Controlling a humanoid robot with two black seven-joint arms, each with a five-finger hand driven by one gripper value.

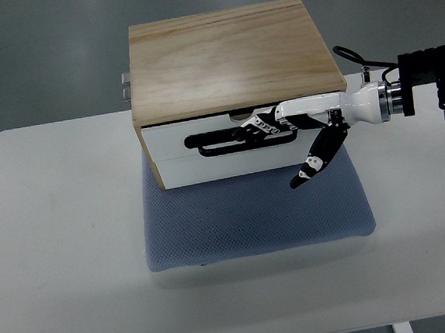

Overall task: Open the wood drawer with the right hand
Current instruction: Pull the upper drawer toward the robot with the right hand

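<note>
Nearest the camera, the plain white tabletop runs bare up to a blue-grey padded fabric mat, soft enough that it may let anything on it creep when tugged. On the mat's far part sits the small wooden drawer cabinet with a pale plywood top and two white-fronted drawers. It looks light and rigid, so a hard pull could drag the whole box forward rather than slide the drawer out. The upper white drawer front carries a long black bar handle, the obvious place to take hold: stiff and set clear of the panel. The white-and-black right hand reaches in from the right edge; its fingers lie stretched along the handle's right part, seemingly hooked over it, though whether they truly close round the bar I cannot tell. The thumb hangs loose, pointing down over the mat, touching nothing. No left arm shows
</note>
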